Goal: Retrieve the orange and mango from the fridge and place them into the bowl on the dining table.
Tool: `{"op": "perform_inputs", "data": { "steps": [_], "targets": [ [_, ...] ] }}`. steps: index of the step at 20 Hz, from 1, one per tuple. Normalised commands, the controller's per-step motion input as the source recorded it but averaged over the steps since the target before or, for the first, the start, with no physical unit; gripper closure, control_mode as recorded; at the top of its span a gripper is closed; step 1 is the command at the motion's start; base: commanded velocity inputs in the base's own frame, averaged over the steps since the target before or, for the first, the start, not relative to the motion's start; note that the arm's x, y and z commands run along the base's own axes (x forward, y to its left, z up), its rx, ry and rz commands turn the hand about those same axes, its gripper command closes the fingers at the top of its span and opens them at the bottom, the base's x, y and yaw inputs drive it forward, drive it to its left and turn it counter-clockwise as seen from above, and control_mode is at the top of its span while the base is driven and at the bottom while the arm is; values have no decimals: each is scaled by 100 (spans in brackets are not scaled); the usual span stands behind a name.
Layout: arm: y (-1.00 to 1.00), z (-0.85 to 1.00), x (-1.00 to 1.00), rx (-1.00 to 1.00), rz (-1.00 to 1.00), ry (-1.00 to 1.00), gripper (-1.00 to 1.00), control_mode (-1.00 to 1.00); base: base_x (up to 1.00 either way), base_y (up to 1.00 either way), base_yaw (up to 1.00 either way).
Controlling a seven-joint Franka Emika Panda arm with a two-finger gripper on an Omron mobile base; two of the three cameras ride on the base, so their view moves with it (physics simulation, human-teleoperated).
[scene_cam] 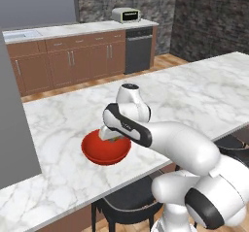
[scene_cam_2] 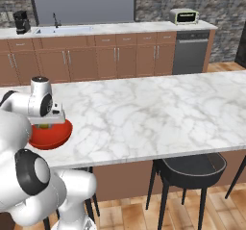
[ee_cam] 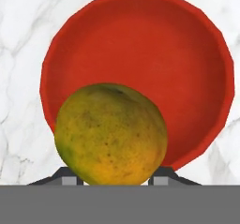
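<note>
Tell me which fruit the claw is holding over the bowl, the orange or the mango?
The mango: oval, yellow-green with an orange blush, not a plain orange ball. The claw grips it above the red bowl.

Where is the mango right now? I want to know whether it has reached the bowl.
In the hand view the mango sits between the gripper's fingertips, over the near side of the empty red bowl on the dining table.
</note>
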Motion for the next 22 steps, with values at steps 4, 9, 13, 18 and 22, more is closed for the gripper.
{"op": "perform_inputs", "data": {
  "steps": [4, 9, 13, 18, 22],
  "targets": [
    [4, -30, 13, -2, -5, 0, 100, -100, 0, 0, 0],
    [2, -30, 2, -1, -5, 0, 100, -100, 0, 0, 0],
    [0, -21, 0, 0, -6, 0, 100, -100, 0, 0, 0],
    [9, -7, 0, 0, -5, 0, 100, -100, 0, 0, 0],
    [22, 0, 1, 0, -4, 0, -100, -100, 0, 0, 0]
  ]
}}
